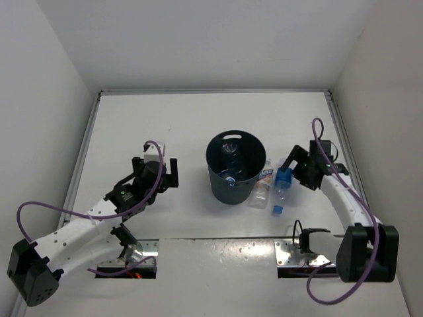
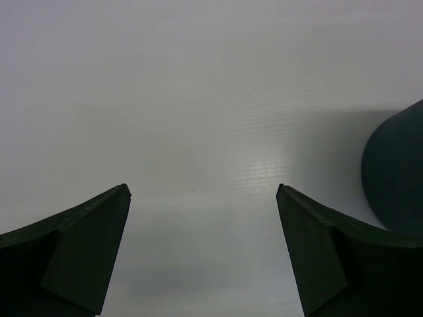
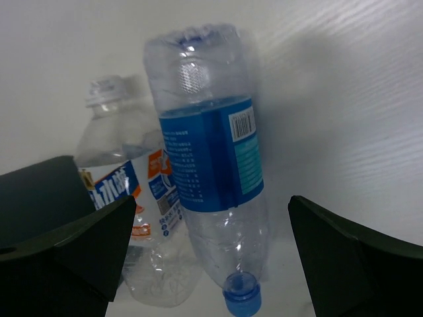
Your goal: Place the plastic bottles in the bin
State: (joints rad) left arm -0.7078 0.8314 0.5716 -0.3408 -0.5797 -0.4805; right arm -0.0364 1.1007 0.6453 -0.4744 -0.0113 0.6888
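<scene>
The right fingers (image 3: pixel 73 251) are spread wide on either side of the blue-capped bottle (image 3: pixel 211 165). It lies on the bench (image 1: pixel 165 119) just right of the bin (image 1: pixel 225 193), against a white-capped bottle (image 3: pixel 119 178). They should close across its labelled middle and keep off the neighbour. The left fingers (image 2: pixel 79 251) are spread, holding nothing. The bin seems to hold two bottles (image 1: pixel 230 150).

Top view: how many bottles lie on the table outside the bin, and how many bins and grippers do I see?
Bin: 1
Bottles outside it: 2 (blue-cap bottle, white-cap bottle)
Grippers: 2 (left gripper, right gripper)
Total: 5
Clear plastic also shows inside the bin, but it cannot be counted.
</scene>
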